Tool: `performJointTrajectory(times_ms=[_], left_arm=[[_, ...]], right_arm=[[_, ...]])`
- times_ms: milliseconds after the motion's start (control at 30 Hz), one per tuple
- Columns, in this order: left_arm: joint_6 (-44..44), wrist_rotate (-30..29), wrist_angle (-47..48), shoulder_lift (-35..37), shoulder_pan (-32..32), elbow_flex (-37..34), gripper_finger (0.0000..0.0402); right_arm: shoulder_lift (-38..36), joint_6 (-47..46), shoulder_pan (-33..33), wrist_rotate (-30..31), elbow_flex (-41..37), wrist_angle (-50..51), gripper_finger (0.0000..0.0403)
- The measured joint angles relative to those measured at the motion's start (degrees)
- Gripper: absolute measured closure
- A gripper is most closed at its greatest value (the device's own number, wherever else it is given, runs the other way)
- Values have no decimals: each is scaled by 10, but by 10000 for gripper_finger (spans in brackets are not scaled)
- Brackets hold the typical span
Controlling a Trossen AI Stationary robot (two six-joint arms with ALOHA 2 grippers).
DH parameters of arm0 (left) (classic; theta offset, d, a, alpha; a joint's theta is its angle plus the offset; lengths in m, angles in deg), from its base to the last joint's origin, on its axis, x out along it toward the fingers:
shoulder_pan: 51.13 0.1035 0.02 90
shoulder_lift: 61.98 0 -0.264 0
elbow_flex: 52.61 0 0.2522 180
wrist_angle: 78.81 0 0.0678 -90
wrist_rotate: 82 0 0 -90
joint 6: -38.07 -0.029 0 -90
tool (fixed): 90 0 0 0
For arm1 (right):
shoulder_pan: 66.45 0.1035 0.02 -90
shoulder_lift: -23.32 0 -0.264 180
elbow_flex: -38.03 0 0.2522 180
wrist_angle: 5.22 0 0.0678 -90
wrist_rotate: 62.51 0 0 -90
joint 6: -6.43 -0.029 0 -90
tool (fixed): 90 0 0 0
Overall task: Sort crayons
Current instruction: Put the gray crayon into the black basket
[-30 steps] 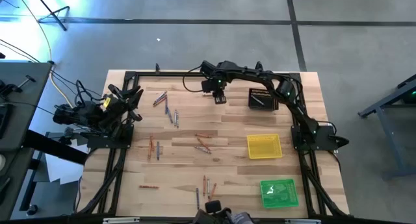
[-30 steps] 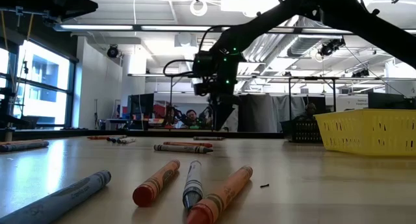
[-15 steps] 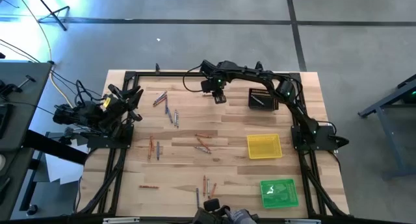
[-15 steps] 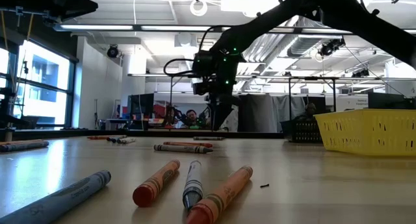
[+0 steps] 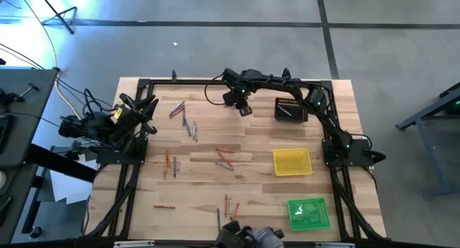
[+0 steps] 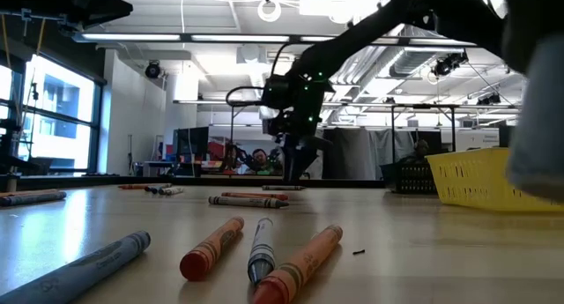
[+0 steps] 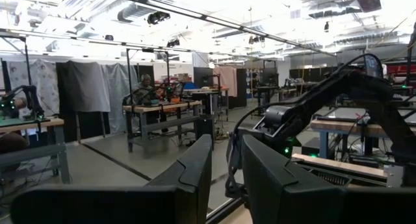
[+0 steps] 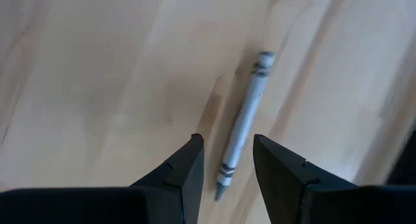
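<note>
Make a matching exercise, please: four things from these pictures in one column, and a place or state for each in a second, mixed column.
1. black tray
2. yellow tray
3. green tray
4. right gripper

a. open over a grey crayon
b. between the other two trays
c. nearest the table's front edge
d. beside the right gripper, at the far side

Pairs: 1-d, 2-b, 3-c, 4-a

Four crayons are seen lying close up on the wooden table, with more scattered farther back. The right gripper is held pointing down over the far tabletop. A yellow tray is placed at the right.
</note>
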Motion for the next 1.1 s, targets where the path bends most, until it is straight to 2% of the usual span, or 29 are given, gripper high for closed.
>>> performJointTrajectory(times_ms=[433, 700, 1000, 1100], left_arm=[[0, 0, 0, 0, 0, 0, 328], [-12, -4, -1, 0, 0, 0, 328], [-15, -18, -1, 0, 0, 0, 328], [-15, -19, -1, 0, 0, 0, 328]], right_arm=[[8, -6, -36, -63, -5, 2, 277], [24, 12, -39, -61, -2, 8, 280], [26, -29, -39, -43, 1, 27, 340], [26, -47, -42, -45, 1, 30, 372]])
